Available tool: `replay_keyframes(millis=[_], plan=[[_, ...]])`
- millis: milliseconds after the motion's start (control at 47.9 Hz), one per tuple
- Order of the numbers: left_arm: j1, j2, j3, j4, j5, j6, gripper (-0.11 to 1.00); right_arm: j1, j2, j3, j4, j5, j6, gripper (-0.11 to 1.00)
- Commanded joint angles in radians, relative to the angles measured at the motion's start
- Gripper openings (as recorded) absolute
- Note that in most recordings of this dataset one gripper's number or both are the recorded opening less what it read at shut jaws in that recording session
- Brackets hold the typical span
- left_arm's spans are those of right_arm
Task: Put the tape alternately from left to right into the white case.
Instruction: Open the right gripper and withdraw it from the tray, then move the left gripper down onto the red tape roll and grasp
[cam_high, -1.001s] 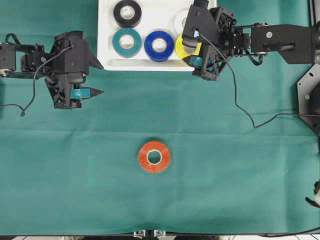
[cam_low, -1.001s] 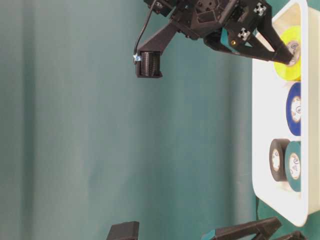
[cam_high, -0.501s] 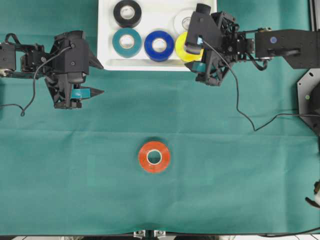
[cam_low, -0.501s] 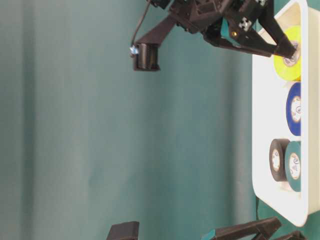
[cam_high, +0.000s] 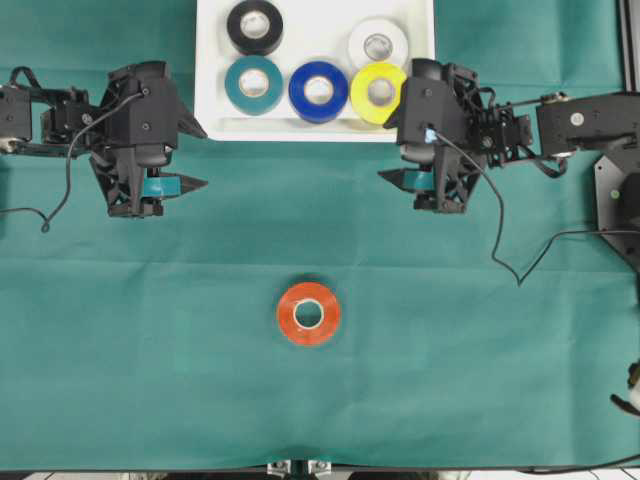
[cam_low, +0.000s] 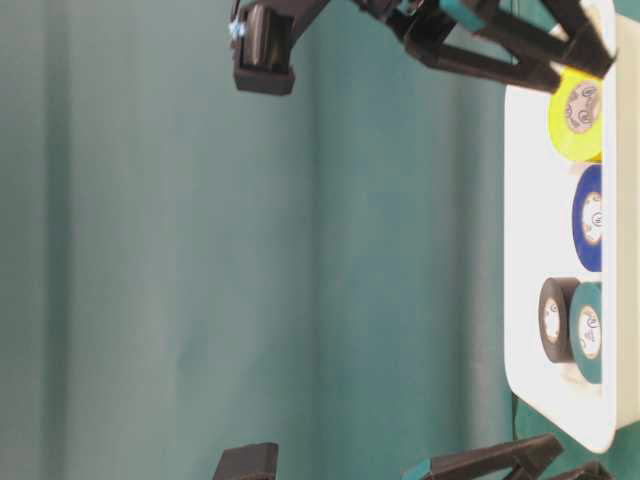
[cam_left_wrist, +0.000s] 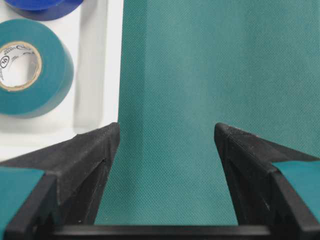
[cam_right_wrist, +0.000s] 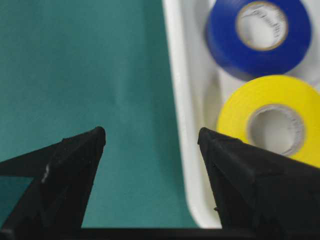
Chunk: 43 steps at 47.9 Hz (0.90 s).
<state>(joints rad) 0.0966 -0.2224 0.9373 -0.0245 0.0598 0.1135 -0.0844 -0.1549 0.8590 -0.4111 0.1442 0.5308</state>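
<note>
The white case (cam_high: 310, 40) at the back middle holds the black (cam_high: 254, 26), teal (cam_high: 253, 85), blue (cam_high: 318, 91), yellow (cam_high: 379, 92) and white (cam_high: 378, 44) tape rolls, all lying flat. The red-orange roll (cam_high: 308, 313) lies alone on the green cloth in front. My right gripper (cam_high: 384, 148) is open and empty at the case's front right corner. In the right wrist view (cam_right_wrist: 151, 132) the rim (cam_right_wrist: 180, 100) runs between its fingers, beside the yellow roll (cam_right_wrist: 272, 120). My left gripper (cam_high: 205, 158) hangs open and empty left of the case, over bare cloth (cam_left_wrist: 166, 127).
A green cloth (cam_high: 480, 350) covers the table. Black cables trail from both arms, one looping at the right (cam_high: 500, 240). A black mount (cam_high: 620, 190) stands at the right edge.
My right gripper has drawn back out of the case toward the front, leaving the yellow roll flat beside the blue one. The left arm has not moved.
</note>
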Motion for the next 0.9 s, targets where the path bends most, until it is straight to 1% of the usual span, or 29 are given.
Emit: replay_keyframes(millis=[0,104,438,647,876], plan=[[-0.003,-0.018,0.0,0.0,-0.005,0.0,0.92,0.005,-0.023,0.002,0.003,-0.02,0.012,0.84],[-0.003,-0.018,0.0,-0.002,-0.005,0.0,0.92,0.005,-0.023,0.008,0.002,-0.026,0.029,0.84],[-0.011,-0.018,-0.005,-0.002,-0.005,-0.003,0.92,0.005,-0.023,0.008,0.002,-0.032,0.031,0.84],[-0.04,-0.014,-0.012,-0.002,-0.005,-0.003,0.92,0.005,-0.023,0.008,0.002,-0.04,0.029,0.84],[-0.092,0.005,-0.032,-0.003,-0.011,-0.011,0.92,0.005,-0.018,0.009,0.002,-0.043,0.029,0.84]])
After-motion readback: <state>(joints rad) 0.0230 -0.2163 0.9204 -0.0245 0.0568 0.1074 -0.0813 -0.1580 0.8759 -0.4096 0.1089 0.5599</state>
